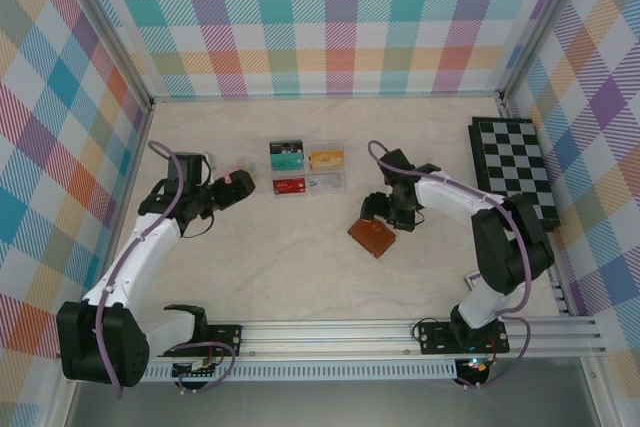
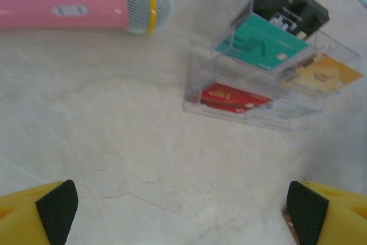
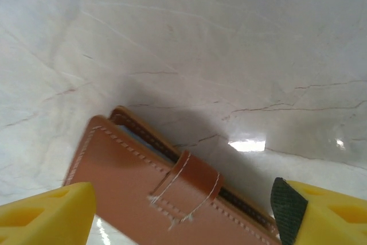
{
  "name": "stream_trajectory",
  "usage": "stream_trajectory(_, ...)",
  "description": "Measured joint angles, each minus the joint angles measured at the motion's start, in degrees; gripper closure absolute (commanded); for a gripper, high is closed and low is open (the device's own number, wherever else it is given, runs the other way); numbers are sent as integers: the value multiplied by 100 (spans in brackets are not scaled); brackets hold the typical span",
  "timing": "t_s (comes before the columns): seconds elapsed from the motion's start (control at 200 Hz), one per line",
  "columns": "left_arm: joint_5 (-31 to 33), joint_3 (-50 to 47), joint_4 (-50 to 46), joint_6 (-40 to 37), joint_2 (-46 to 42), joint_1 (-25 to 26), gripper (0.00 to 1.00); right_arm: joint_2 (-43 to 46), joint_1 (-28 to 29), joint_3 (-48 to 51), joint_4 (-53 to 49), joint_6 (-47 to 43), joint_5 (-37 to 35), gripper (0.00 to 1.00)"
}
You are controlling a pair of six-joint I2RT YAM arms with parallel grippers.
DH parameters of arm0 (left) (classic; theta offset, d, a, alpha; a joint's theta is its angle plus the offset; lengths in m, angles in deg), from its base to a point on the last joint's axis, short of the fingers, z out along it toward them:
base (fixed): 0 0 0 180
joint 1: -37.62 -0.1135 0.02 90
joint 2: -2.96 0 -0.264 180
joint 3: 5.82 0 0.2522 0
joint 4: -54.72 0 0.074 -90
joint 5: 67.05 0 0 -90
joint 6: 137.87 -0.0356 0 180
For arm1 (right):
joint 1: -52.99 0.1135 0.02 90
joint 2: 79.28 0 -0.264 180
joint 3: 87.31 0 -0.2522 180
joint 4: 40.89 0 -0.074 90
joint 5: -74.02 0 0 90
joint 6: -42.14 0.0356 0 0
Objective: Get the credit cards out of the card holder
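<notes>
Right pincer (image 3: 175,213) spread wide, straddling the closed brown leather card holder (image 3: 132,187) flat on the pale worktop (image 3: 229,38). 1 risk: pinch that slick cover and it skids away, unopened. Left pincer (image 2: 180,207) wide, empty, near the clear plastic box (image 2: 252,120) of coloured credit cards (image 2: 261,44).

No words or numbers can be read. The white print on the black card (image 2: 289,7) is too blurry.

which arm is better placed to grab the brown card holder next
Right. The right fingers are open on either side of the closed card holder. The left fingers sit open by the pink microphone and clear box, away from it.
</notes>
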Motion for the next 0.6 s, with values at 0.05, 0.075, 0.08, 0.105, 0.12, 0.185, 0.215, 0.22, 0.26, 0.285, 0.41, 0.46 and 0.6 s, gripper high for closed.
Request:
stream_trajectory(0.05, -162, -48, 42, 111, 66, 83, 7, -63, 0, 22, 17, -2, 46, 21)
stream_trajectory(0.075, -232, -92, 72, 162, 87, 125, 7, -66, 2, 33, 20, 2, 76, 21)
stream_trajectory(0.08, -251, -103, 83, 181, 92, 138, 7, -66, 2, 35, 20, 2, 85, 21)
stream_trajectory(0.105, -319, -155, 103, 223, 103, 184, 8, -63, 2, 44, 20, 4, 120, 22)
stream_trajectory(0.12, -358, -184, 116, 262, 105, 212, 8, -61, 2, 46, 28, 9, 151, 22)
stream_trajectory(0.185, -551, -293, 92, 352, 133, 350, 9, -61, 24, 70, 122, 42, 258, 23)
stream_trajectory(0.215, -634, -330, 81, 387, 157, 420, 10, -61, 50, 94, 175, 74, 306, 23)
stream_trajectory(0.22, -643, -332, 76, 391, 160, 426, 10, -61, 59, 101, 186, 76, 313, 23)
stream_trajectory(0.26, -730, -358, 52, 437, 184, 498, 10, -63, 127, 131, 251, 151, 382, 24)
stream_trajectory(0.285, -774, -380, 48, 479, 195, 549, 11, -63, 195, 144, 282, 199, 424, 25)
stream_trajectory(0.41, -942, -573, 138, 741, 197, 835, 13, -98, 592, 153, 503, 479, 647, 27)
stream_trajectory(0.46, -953, -695, 201, 892, 197, 999, 15, -138, 769, 153, 623, 599, 741, 27)
stream_trajectory(0.6, -940, -901, 481, 1335, 369, 1646, 25, -306, 1126, 105, 868, 855, 970, 29)
